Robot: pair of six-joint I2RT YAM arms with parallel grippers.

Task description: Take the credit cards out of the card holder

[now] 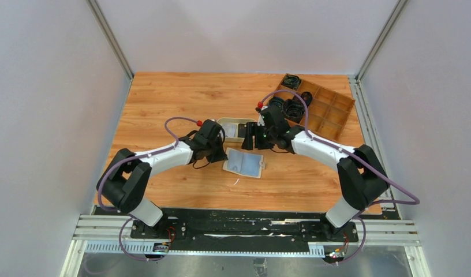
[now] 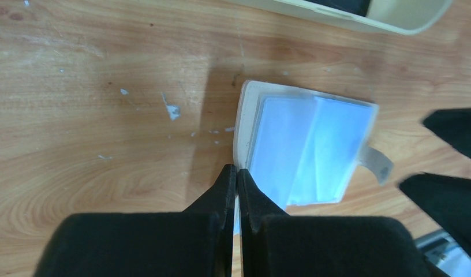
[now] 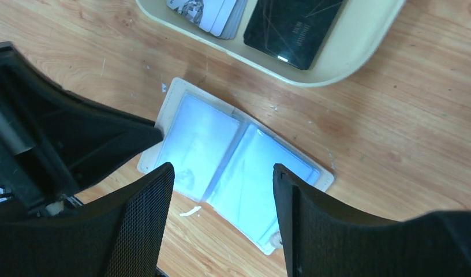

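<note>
The open holder [image 3: 247, 156] lies flat on the desk [image 3: 395, 144] just under the spread right claw [image 3: 221, 173], long side slanting across it, blue plastic sleeves inside, while the left claw [image 2: 236, 173], pressed together, touches its edge.

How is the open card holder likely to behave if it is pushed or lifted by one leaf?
The card holder lies thin and flat on the smooth wooden table, so a push would probably slide it. Its middle fold suggests a lifted leaf would hinge and flop. Its glossy surface looks slippery to pinch.
</note>
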